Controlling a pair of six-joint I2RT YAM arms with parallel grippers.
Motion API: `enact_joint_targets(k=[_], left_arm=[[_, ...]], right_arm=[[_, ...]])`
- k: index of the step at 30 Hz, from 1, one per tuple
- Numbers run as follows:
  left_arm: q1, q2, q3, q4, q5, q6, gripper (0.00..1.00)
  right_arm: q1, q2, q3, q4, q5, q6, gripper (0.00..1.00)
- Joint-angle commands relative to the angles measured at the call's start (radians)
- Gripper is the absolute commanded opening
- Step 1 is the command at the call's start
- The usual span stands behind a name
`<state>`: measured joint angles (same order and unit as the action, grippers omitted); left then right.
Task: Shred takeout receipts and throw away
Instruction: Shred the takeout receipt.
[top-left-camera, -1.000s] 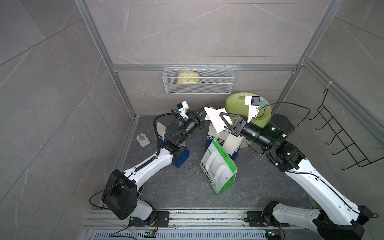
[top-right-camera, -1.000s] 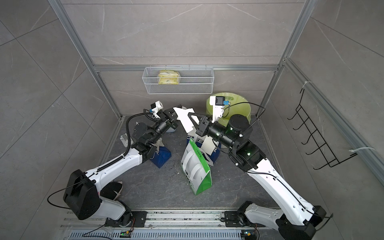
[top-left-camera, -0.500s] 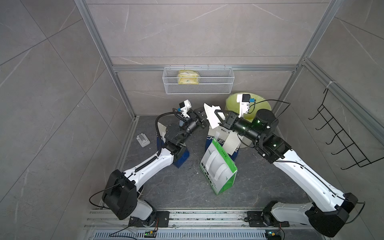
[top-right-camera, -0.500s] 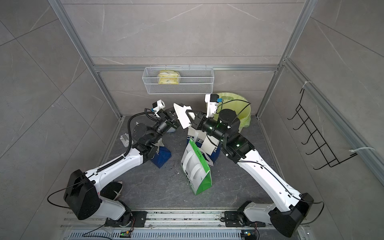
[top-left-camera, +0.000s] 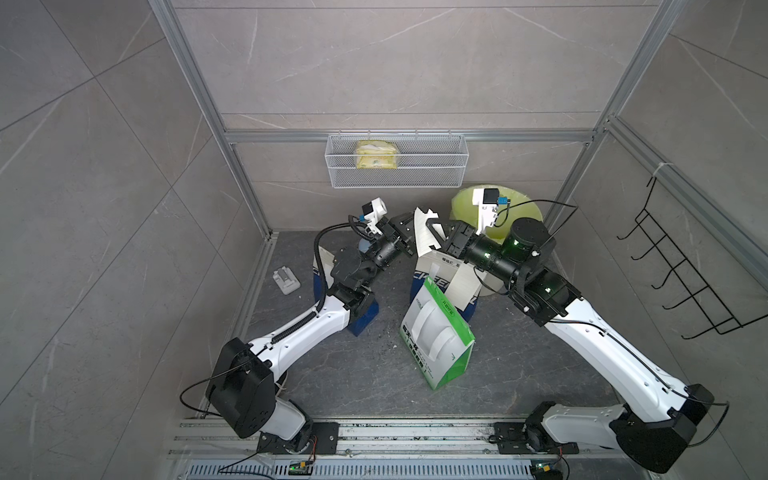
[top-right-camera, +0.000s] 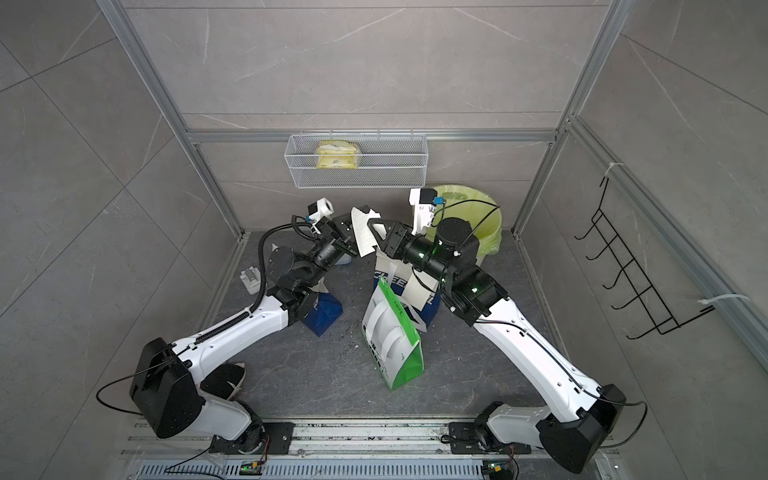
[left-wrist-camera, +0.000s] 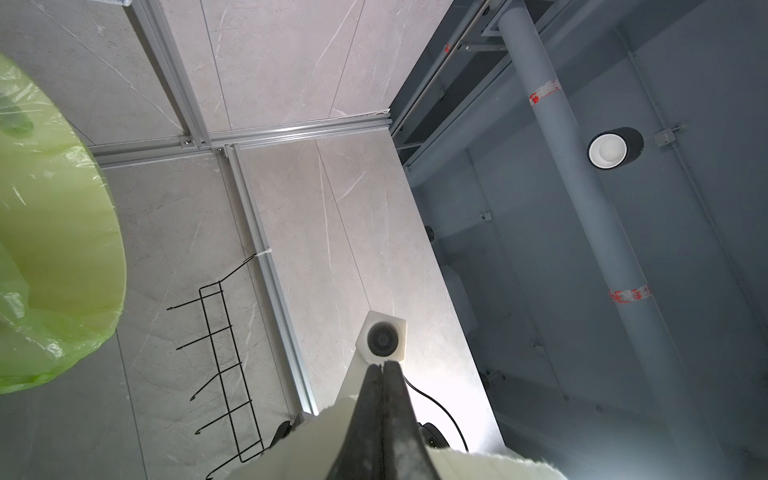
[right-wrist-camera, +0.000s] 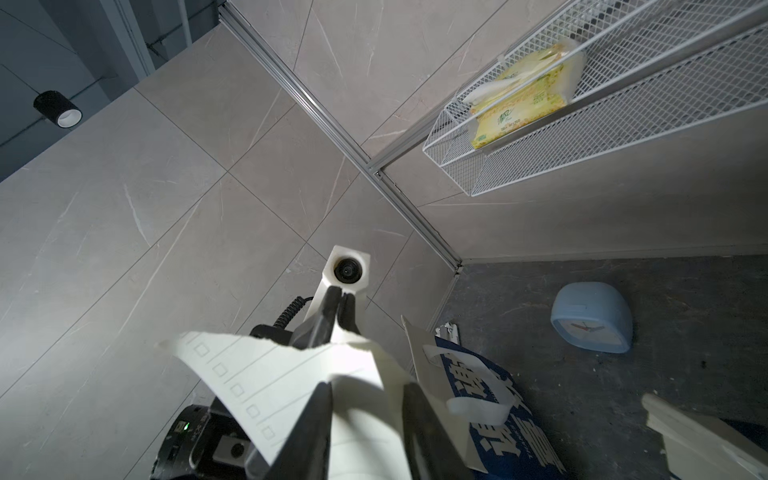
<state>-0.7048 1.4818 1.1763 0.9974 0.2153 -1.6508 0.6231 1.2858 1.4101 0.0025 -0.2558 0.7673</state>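
A torn white takeout receipt (top-left-camera: 422, 232) (top-right-camera: 362, 233) hangs in the air between the two arms in both top views. My left gripper (top-left-camera: 406, 226) (left-wrist-camera: 382, 365) is shut on it, and the paper (left-wrist-camera: 316, 449) spreads to both sides of the closed jaws. My right gripper (top-left-camera: 434, 229) (right-wrist-camera: 368, 388) faces it with its jaws apart, the receipt (right-wrist-camera: 266, 374) lying between its fingers without being pinched. Another white slip (top-left-camera: 461, 282) rests against the blue-and-white bag (top-left-camera: 432, 274). The green-lined bin (top-left-camera: 523, 208) stands behind the right arm.
A green-and-white bag (top-left-camera: 436, 345) stands at floor centre, a second blue bag (top-left-camera: 365, 320) under the left arm. On the back wall hangs a wire basket (top-left-camera: 397, 174) with a yellow pack. There are also a blue clock (right-wrist-camera: 590, 318), a black wire rack (top-left-camera: 685, 266) and a small white block (top-left-camera: 286, 280).
The right arm has swung left toward the left gripper, and its jaws have come apart. The left gripper stays shut on the receipt in nearly the same place.
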Motion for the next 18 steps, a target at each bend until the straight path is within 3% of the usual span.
enact_joint_targets(k=[1,6,18], left_arm=[[-0.012,0.016,0.052,0.085,0.008,-0.046,0.0],[-0.025,0.029,0.058,0.093,-0.001,-0.063,0.0],[-0.041,0.028,0.081,0.111,-0.003,-0.08,0.0]], right_arm=[[-0.003,0.004,-0.001,0.036,-0.038,0.011,0.36],[-0.002,-0.002,-0.007,0.053,-0.04,0.012,0.45],[-0.002,-0.003,0.0,-0.038,0.014,-0.091,0.53]])
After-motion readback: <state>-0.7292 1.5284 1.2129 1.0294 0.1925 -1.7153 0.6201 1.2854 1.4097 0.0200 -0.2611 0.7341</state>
